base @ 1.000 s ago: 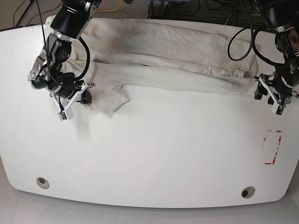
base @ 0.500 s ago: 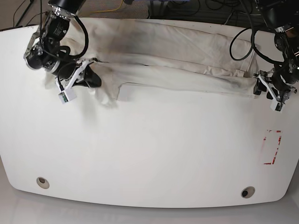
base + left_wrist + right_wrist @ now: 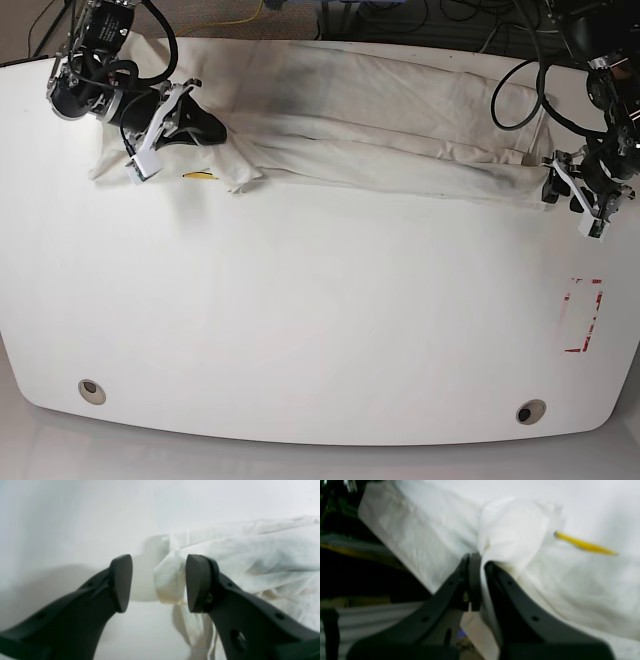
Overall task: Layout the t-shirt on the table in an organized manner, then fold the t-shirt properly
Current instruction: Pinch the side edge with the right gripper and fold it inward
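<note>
The white t-shirt (image 3: 380, 110) lies as a long, wrinkled band along the far side of the table (image 3: 320, 330). My right gripper (image 3: 220, 130) is at the band's left end, shut on a bunched fold of the t-shirt (image 3: 512, 530) and lifting it slightly. A thin yellow sliver (image 3: 200, 175) shows beside that fold. My left gripper (image 3: 552, 188) hovers open at the band's right end. In the left wrist view, the left gripper (image 3: 158, 583) has a corner of the cloth (image 3: 170, 580) between its spread jaws, close to the right fingertip (image 3: 197, 582).
A red tape rectangle (image 3: 583, 315) marks the table's right side. Two grey grommet holes (image 3: 91, 391) (image 3: 531, 411) sit near the front edge. Cables (image 3: 440, 20) run over the floor behind the table's far edge.
My right gripper has travelled toward the far edge, dragging the shirt's left flap with it and uncovering a yellow sliver. The left gripper has stayed put, still open.
</note>
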Motion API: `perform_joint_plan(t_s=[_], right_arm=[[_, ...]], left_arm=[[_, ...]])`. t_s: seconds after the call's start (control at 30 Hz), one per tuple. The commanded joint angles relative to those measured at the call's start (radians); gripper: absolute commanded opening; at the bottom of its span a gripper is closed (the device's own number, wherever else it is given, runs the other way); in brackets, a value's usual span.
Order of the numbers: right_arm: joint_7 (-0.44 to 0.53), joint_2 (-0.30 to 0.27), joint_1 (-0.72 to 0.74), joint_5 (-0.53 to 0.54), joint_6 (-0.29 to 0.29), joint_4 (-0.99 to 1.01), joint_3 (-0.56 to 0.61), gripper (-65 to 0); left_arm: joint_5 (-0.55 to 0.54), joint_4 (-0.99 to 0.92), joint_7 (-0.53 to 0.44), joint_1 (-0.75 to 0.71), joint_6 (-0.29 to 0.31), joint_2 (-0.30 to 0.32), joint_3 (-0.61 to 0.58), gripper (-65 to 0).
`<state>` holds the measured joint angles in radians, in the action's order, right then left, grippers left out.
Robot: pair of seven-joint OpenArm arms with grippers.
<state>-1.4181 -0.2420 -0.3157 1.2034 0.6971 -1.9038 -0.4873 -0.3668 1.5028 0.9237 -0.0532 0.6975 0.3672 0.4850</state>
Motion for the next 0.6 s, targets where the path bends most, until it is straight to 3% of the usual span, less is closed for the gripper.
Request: perform_joint_plan(t_s=[0.0,0.23,0.4,0.57], right_arm=[[0.022,-0.044,-0.01,0.042,0.001,-0.016,0.014,-59.8],[0.022,-0.089,-0.061,0.042,0.001,-0.018,0.066,-39.8],[0.022,-0.119,-0.084,0.042,0.001,-0.02,0.114,-35.2],[0.022,-0.148,-0.093,0.045,0.001,-0.021,0.143,-35.0]], left_arm=[[-0.011,0.014,-0.019,0.014,0.001,0.019,0.005,-33.1],[-0.011,0.014,-0.019,0.016,0.001,0.019,0.005,-33.1],[-0.011,0.014,-0.019,0.016,0.001,0.019,0.005,-33.1],[-0.011,0.014,-0.019,0.016,0.001,0.019,0.005,-33.1]])
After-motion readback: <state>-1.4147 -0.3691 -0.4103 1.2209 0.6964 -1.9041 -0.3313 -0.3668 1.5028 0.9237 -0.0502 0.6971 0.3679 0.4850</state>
